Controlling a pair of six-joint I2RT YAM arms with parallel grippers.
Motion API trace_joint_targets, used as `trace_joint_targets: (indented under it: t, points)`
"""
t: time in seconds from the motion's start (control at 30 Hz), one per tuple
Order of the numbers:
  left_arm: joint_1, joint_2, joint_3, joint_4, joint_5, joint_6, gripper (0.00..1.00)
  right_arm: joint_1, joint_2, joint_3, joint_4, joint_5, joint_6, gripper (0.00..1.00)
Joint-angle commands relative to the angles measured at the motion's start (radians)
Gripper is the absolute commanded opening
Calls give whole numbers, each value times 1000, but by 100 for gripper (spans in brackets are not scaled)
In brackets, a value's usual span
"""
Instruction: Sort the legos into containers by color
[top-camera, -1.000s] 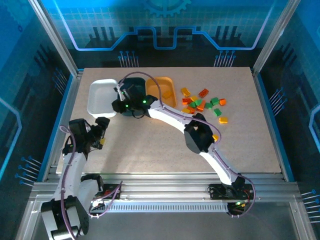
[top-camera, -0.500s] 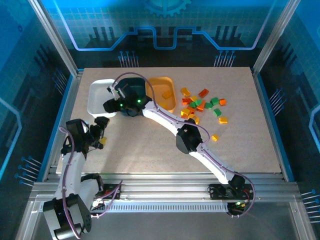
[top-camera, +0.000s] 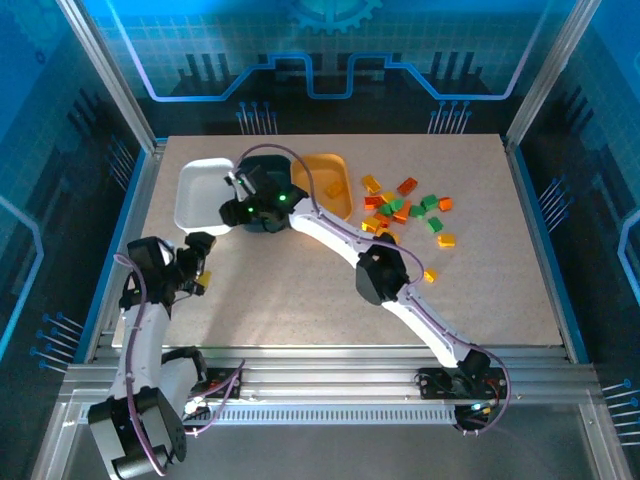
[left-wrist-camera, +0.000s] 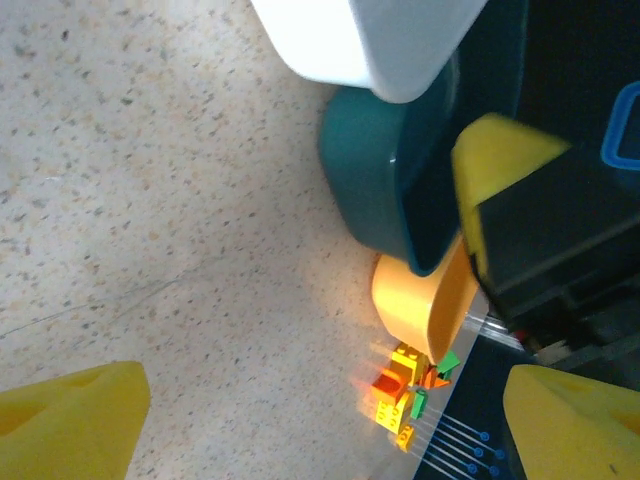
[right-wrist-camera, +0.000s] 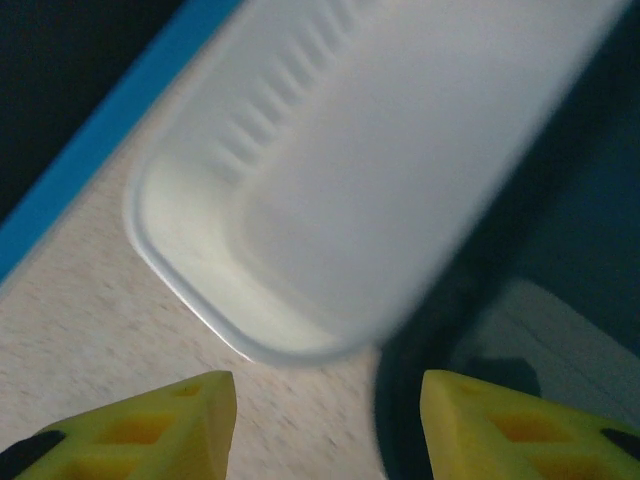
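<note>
Several red-orange, yellow-orange and green legos (top-camera: 405, 210) lie in a loose pile right of the tubs, also in the left wrist view as legos (left-wrist-camera: 405, 390). One yellow lego (top-camera: 428, 275) lies apart. The white tub (top-camera: 203, 190), the teal tub (top-camera: 262, 165) and the orange tub (top-camera: 333, 170) stand in a row. One lego (top-camera: 335, 188) lies in the orange tub. My right gripper (top-camera: 235, 207) hovers over the seam between the white tub (right-wrist-camera: 380, 180) and the teal tub (right-wrist-camera: 540, 300), open (right-wrist-camera: 325, 430) and empty. My left gripper (top-camera: 200, 265) is open (left-wrist-camera: 320, 430) over bare table.
The right arm (top-camera: 385, 275) stretches diagonally across the middle of the table. The metal frame rail (top-camera: 140, 220) runs close along the left of the white tub. In the left wrist view the tubs show as white (left-wrist-camera: 370, 40), teal (left-wrist-camera: 370, 170) and orange (left-wrist-camera: 420, 300).
My right gripper swung left over the white tub, then came back slightly toward the teal tub, its jaws wider than a second ago. The left arm barely moved.
</note>
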Motion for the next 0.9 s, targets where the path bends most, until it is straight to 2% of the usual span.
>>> trace_joint_targets:
  t: [0.0, 0.07, 0.13, 0.23, 0.3, 0.4, 0.5, 0.87]
  points:
    - [-13, 3, 35, 34, 48, 34, 84, -57, -280, -234, -32, 130, 18, 48]
    - [-94, 8, 31, 49, 7, 57, 79, -94, -453, -471, 20, 192, 59, 46]
    - [-222, 10, 40, 54, -78, 86, 79, -136, -596, -661, 3, 280, 121, 46]
    - [-384, 29, 64, 75, -158, 117, 78, -186, -766, -933, -20, 399, 201, 53]
    - [-469, 58, 91, 78, -172, 154, 79, -221, -847, -1090, -15, 422, 233, 59]
    - [-578, 119, 131, 66, -179, 213, 79, -262, -897, -1232, 9, 381, 247, 61]
    - [-622, 161, 140, 72, -180, 231, 79, -275, -877, -1279, 26, 330, 248, 61]
    - [-626, 167, 124, 71, -167, 237, 83, -288, -677, -1225, 37, 320, 293, 62]
